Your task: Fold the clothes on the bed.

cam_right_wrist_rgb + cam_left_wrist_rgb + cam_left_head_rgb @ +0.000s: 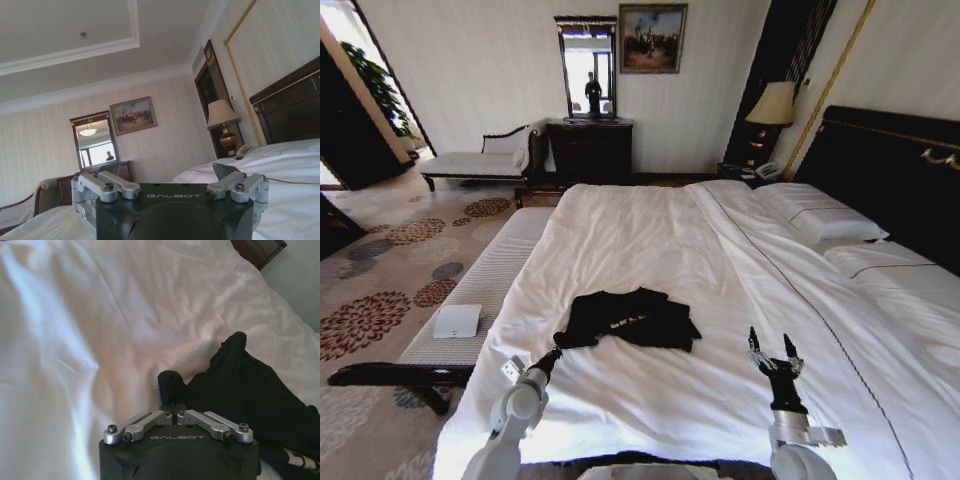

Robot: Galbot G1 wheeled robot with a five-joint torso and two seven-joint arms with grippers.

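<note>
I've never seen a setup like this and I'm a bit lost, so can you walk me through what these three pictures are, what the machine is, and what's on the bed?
This is a wheeled robot with two arms, each ending in a two-fingered tool. The wide picture comes from a camera on its head, looking down at a large white bed. The other two come from cameras on its wrists, so each shows its own tool's black body up close.

On the bed lies a crumpled black T-shirt, the garment to be folded. The left tool is at the shirt's near left edge; in the left wrist view it is closed on a fold of the black fabric. The right tool is raised above the sheet, fingers spread and holding nothing; its camera looks across the room at a mirror, a painting and a lamp.
</note>
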